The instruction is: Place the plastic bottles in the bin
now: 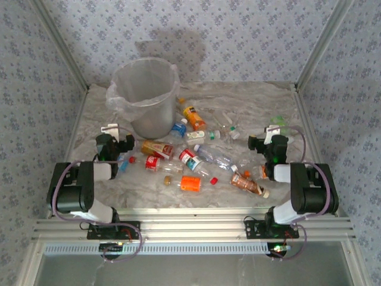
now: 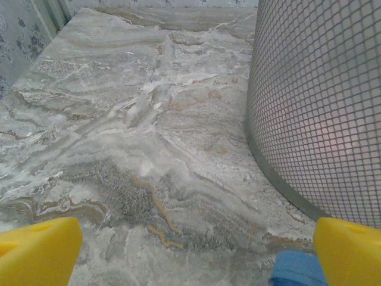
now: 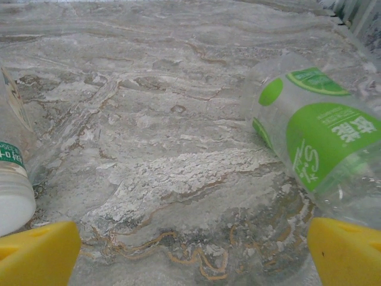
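Wide apart and holding nothing, my left gripper (image 2: 190,257) and my right gripper (image 3: 190,257) both hang low over the table, their blunt yellow fingers (image 3: 348,253) at the bottom corners of each wrist view.

The plastic bottles (image 1: 196,158) lie on their sides in a loose scatter across the middle of the table, between my two arms. They are small, mostly clear cylinders with glossy red, orange, blue and green labels. A green-labelled bottle (image 3: 318,140), clear and smooth-walled, lies tilted just ahead of my right gripper, toward its right finger. Another clear bottle (image 3: 13,199) with a white end lies close to its left finger. A squat orange bottle (image 1: 190,183) lies nearest the front edge.

The bin (image 2: 321,107) is a tall round translucent bucket. Its curved wall shows a fine grid up close and rises just ahead and to the right of my left gripper. A clear bag (image 1: 119,98) folds over its rim. It stands at the far side, left of centre, beyond the bottles.

A blue object (image 2: 294,271), only partly seen, sits by my left gripper's right finger. The table (image 1: 256,101) is marbled grey and tan.
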